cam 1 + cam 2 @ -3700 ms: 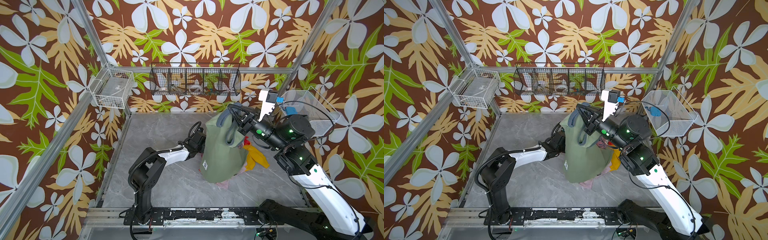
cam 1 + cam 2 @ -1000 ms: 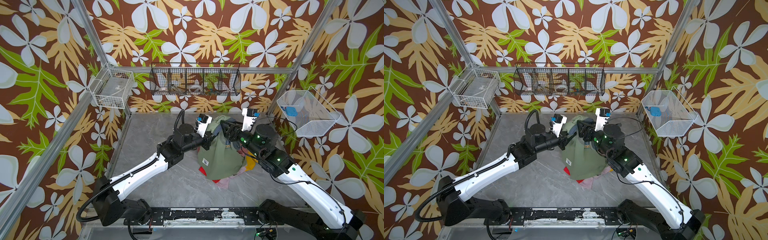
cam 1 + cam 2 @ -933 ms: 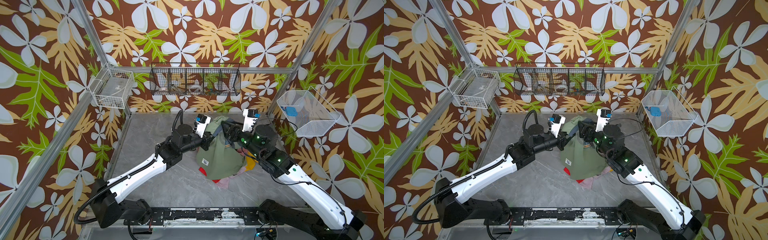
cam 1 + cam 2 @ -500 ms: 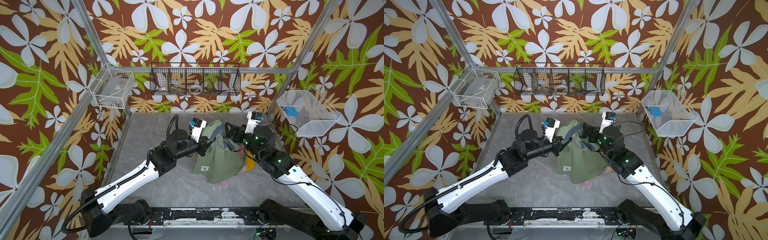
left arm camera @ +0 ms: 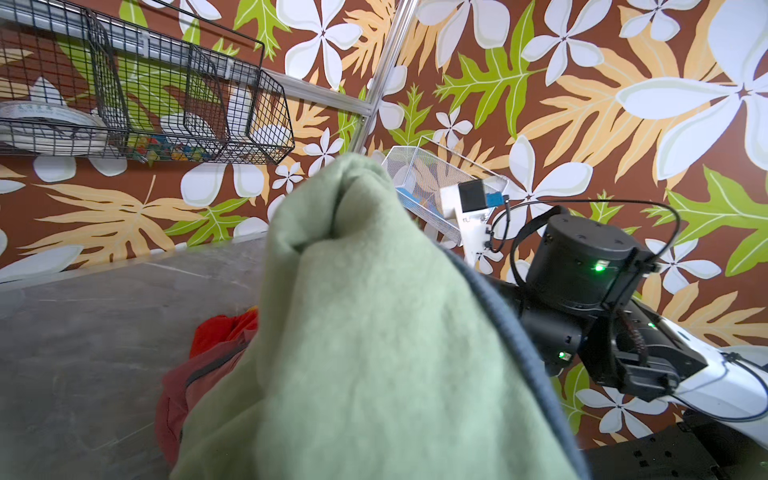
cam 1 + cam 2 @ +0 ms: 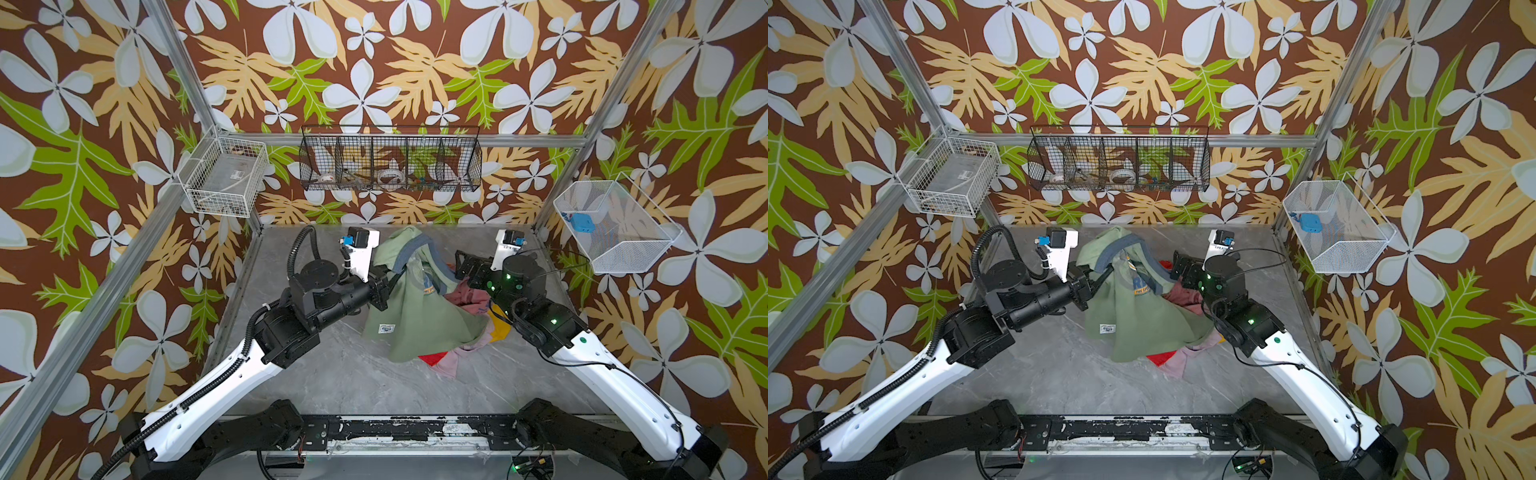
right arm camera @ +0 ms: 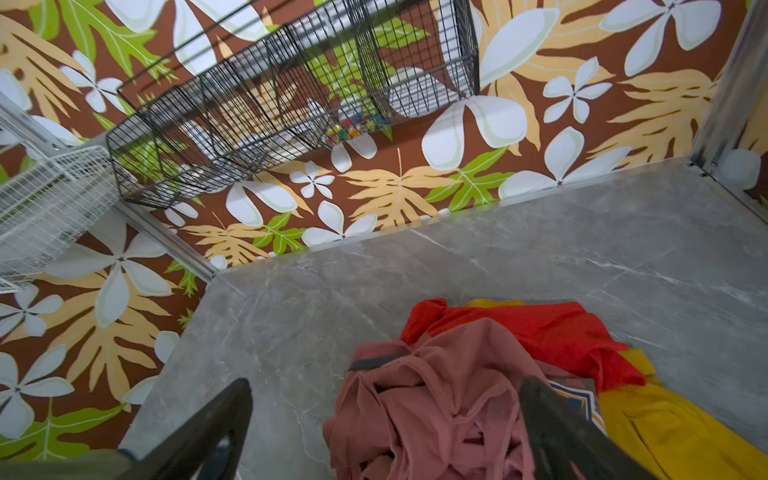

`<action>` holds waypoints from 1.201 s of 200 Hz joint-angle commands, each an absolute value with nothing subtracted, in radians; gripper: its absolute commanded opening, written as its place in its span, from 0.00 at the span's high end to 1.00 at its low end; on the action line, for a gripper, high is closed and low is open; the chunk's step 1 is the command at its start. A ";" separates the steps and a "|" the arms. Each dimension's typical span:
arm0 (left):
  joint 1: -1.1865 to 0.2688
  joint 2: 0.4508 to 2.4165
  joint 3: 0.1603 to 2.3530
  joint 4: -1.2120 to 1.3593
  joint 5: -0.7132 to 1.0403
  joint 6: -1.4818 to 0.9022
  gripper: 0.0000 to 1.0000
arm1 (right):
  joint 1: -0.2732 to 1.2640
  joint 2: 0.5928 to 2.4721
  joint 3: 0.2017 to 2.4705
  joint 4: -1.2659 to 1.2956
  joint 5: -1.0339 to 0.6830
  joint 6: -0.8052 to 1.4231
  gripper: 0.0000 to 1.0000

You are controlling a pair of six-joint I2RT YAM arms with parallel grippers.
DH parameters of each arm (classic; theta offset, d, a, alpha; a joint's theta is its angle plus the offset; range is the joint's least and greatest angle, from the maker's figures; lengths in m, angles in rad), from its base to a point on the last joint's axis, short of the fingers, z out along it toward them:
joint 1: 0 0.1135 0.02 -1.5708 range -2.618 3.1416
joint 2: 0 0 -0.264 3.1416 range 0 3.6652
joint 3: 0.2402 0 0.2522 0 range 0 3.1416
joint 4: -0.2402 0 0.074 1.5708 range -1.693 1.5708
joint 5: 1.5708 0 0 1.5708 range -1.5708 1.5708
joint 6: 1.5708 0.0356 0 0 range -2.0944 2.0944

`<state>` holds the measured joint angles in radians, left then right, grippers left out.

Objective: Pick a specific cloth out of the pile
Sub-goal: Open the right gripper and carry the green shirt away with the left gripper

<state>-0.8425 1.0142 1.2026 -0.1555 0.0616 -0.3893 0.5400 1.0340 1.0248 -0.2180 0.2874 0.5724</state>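
Observation:
The cloth [image 6: 415, 320] [image 6: 1133, 328] is a sage-green garment with grey-blue neck trim and a small white label. It hangs from my left gripper [image 6: 384, 286] [image 6: 1090, 282], which is shut on its upper edge, and its lower part drapes over the pile [image 6: 465, 297] [image 6: 1183, 299]. In the left wrist view the cloth [image 5: 374, 353] fills the foreground and hides the jaws. My right gripper [image 6: 461, 266] [image 6: 1179, 266] [image 7: 384, 390] stands open and empty just right of the cloth, above the pile's dusty-pink garment [image 7: 436, 395].
A red cloth [image 7: 540, 328] and a yellow one [image 7: 665, 428] lie in the pile. On the walls hang a black wire basket [image 6: 390, 164], a white wire basket [image 6: 226, 176] at the left and another [image 6: 615, 226] at the right. The grey marble table [image 6: 332, 374] shows around the pile.
My right gripper has opened, let go of the cloth and moved lower. The left arm has pulled the cloth leftward, and the cloth has sagged lower.

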 commanded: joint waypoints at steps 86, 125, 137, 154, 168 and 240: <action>-0.839 0.972 1.396 -0.437 -0.417 -0.144 1.00 | 0.517 0.978 0.918 -0.236 0.342 0.609 0.01; -0.714 0.992 1.434 -0.494 -0.477 -0.080 1.00 | 0.516 0.942 0.891 -0.235 0.351 0.614 0.01; -0.678 0.994 1.428 -0.502 -0.515 -0.048 1.00 | 0.516 0.938 0.890 -0.238 0.351 0.612 0.01; -0.623 1.004 1.422 -0.514 -0.555 -0.009 1.00 | 0.516 0.936 0.893 -0.242 0.350 0.607 0.00; -0.550 1.007 1.418 -0.519 -0.537 -0.013 1.00 | 0.516 0.936 0.894 -0.243 0.348 0.606 0.01; -0.334 1.034 1.422 -0.509 -0.435 0.041 1.00 | 0.516 0.934 0.884 -0.253 0.348 0.605 0.00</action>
